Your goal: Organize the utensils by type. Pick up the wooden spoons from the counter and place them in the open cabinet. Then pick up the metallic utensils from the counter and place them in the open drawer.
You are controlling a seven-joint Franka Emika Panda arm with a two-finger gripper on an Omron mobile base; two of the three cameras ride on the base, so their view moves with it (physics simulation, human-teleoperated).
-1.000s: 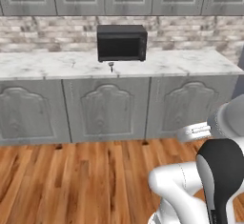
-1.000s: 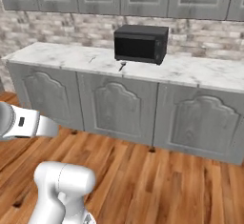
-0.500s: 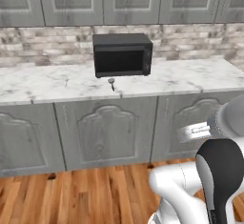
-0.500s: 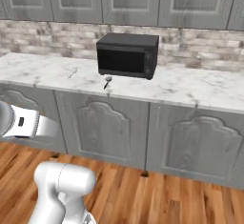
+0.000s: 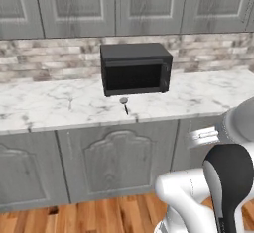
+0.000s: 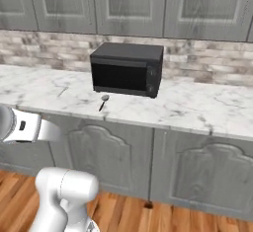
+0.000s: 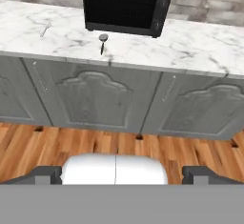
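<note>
Facing the marble surface (image 5: 59,103) with pincer (image 7: 115,174) spread wide and empty, well short of the metal spoon (image 5: 124,103) lying near the front edge before the black oven (image 5: 135,68), fork (image 7: 45,29) off to one side, likely approaching.

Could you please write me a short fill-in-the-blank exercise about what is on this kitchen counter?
1. The black oven stands on the white ____ counter.
2. The spoon with a round grey bowl lies in ____ of the oven.
3. In the hand view, the small silver fork lies to the ____ of the spoon.

Missing words: marble; front; left
</note>
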